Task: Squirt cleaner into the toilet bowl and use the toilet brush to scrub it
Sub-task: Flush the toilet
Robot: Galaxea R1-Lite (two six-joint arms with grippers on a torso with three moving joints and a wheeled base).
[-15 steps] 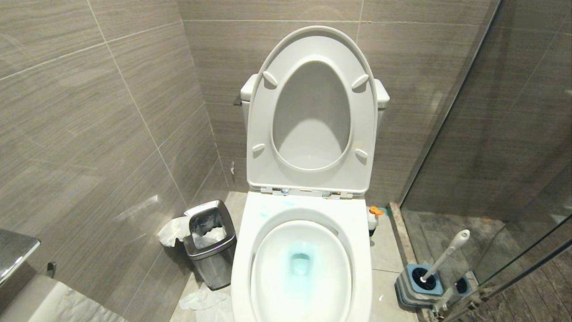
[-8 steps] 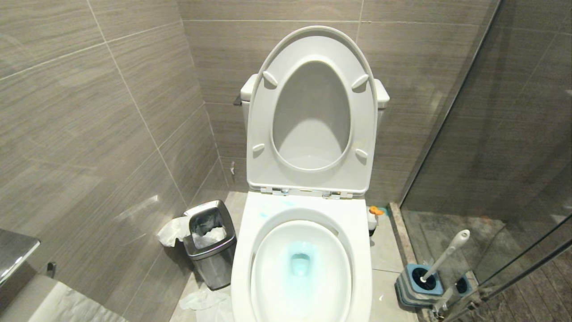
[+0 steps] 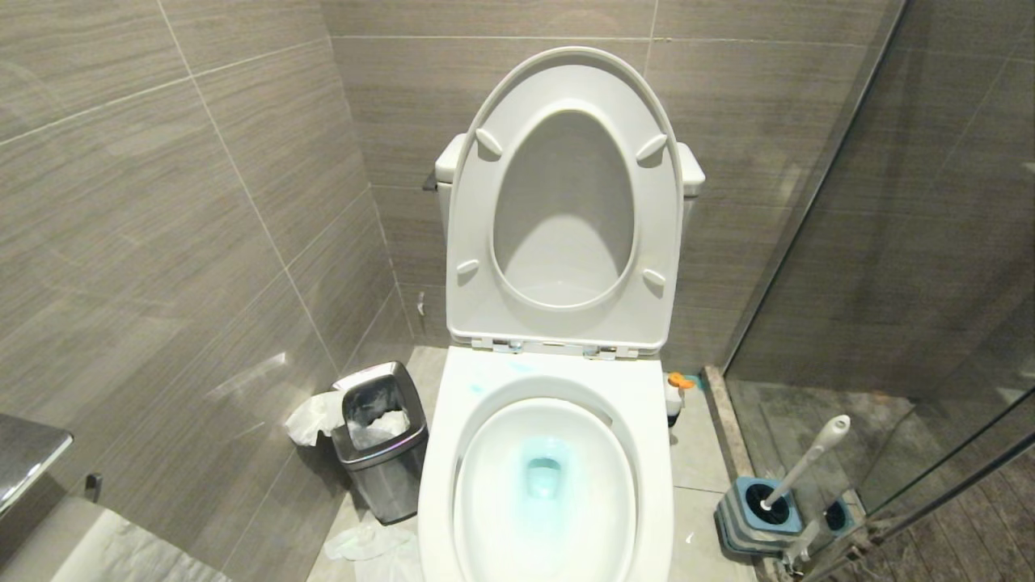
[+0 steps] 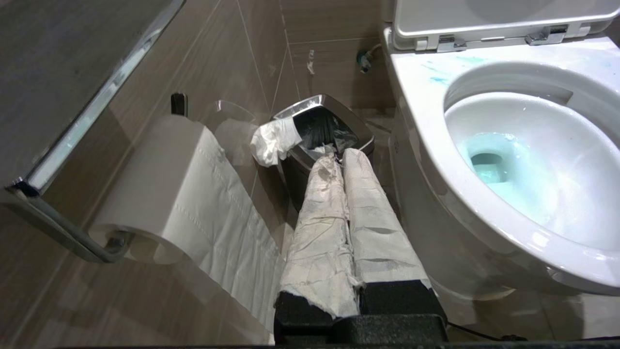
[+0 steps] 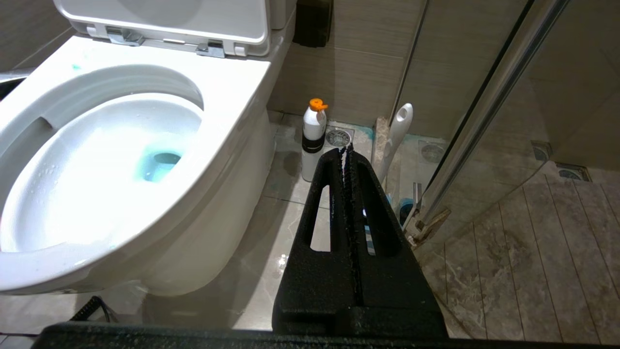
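The white toilet bowl stands straight ahead with seat and lid raised against the tank. Blue-tinted cleaner colours the water at its drain, and pale blue smears mark the rim near the hinges. The toilet brush leans in its grey-and-blue holder on the floor to the right of the bowl. My left gripper, its fingers wrapped in white tape, is shut and empty low beside the bowl's left flank. My right gripper is shut and empty on the bowl's right side. Neither arm shows in the head view.
A steel waste bin with crumpled paper stands left of the bowl. A white bottle with an orange cap stands on the floor right of the bowl. A glass shower partition closes the right side, and a toilet-paper roll hangs at the left.
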